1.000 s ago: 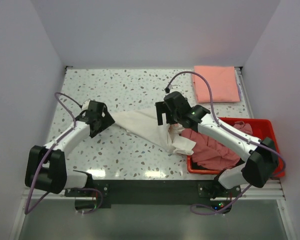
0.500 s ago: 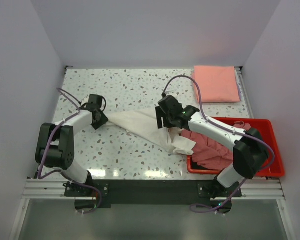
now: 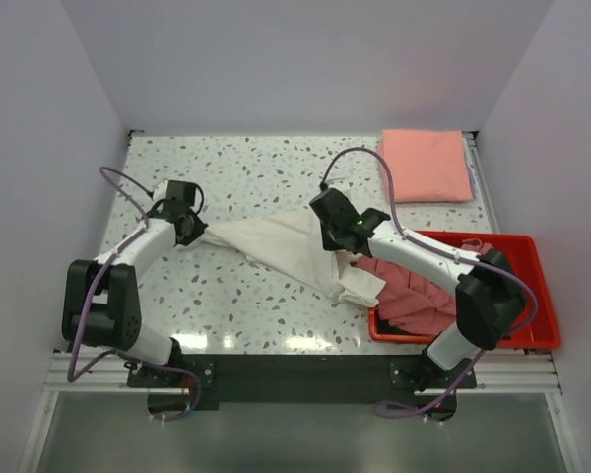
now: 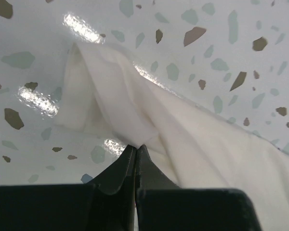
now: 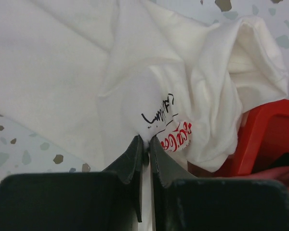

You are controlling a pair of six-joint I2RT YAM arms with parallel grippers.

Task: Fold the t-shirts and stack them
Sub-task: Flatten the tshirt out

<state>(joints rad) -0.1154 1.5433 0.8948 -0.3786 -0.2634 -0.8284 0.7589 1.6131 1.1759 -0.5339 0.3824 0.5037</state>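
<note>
Top external: I see left jaws, right jaws clamped on crumpled white cloth t-shirt (image 3: 276,246); red plastic bin (image 3: 517,240) just beside.

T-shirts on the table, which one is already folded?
The salmon-pink t-shirt at the far right corner, a neat flat rectangle; the white t-shirt lies rumpled, unfolded.
</note>
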